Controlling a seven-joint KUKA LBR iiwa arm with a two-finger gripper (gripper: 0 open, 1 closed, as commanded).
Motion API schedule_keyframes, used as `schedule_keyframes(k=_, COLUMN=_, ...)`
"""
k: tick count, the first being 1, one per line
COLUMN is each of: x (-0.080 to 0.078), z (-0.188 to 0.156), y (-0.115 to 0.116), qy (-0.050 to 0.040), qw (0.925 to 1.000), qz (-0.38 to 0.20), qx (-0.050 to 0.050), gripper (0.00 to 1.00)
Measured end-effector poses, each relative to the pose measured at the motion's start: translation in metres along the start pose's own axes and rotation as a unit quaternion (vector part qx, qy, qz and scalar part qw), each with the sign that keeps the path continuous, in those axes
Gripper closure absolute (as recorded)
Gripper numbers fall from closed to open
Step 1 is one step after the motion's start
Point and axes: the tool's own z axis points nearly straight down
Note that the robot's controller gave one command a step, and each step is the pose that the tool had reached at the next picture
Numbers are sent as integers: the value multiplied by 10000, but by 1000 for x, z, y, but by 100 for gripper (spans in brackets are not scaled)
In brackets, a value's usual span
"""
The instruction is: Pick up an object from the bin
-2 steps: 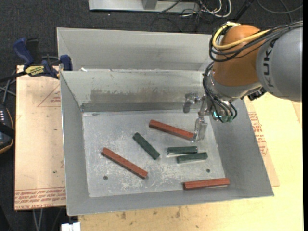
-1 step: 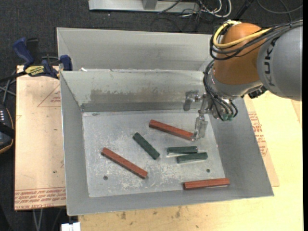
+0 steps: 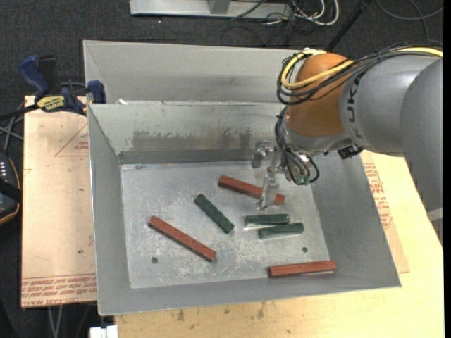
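The tool (image 3: 266,197), whose grip state cannot be told, is seen right of centre over the right end of a red bar (image 3: 237,185), whose long axis runs leftward and slightly upward, with a green bar (image 3: 266,220) just below.

We can't make out a brand name with any certainty. Dark marks on the grey robot arm (image 3: 402,111), right beside its orange wrist cover (image 3: 317,97), are lettering, but we can't make out for sure what the characters are.
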Motion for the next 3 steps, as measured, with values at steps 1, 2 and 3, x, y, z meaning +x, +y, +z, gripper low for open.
schedule_keyframes(k=1, x=0, z=23, y=6, qy=30, qw=10000, qz=29, qx=5, gripper=0)
schedule_keyframes(k=2, x=7, z=-28, y=12, qy=-2, qw=9994, qz=351, qx=0, gripper=0)
schedule_keyframes(k=3, x=-1, z=23, y=6, qy=19, qw=10000, qz=37, qx=8, gripper=0)
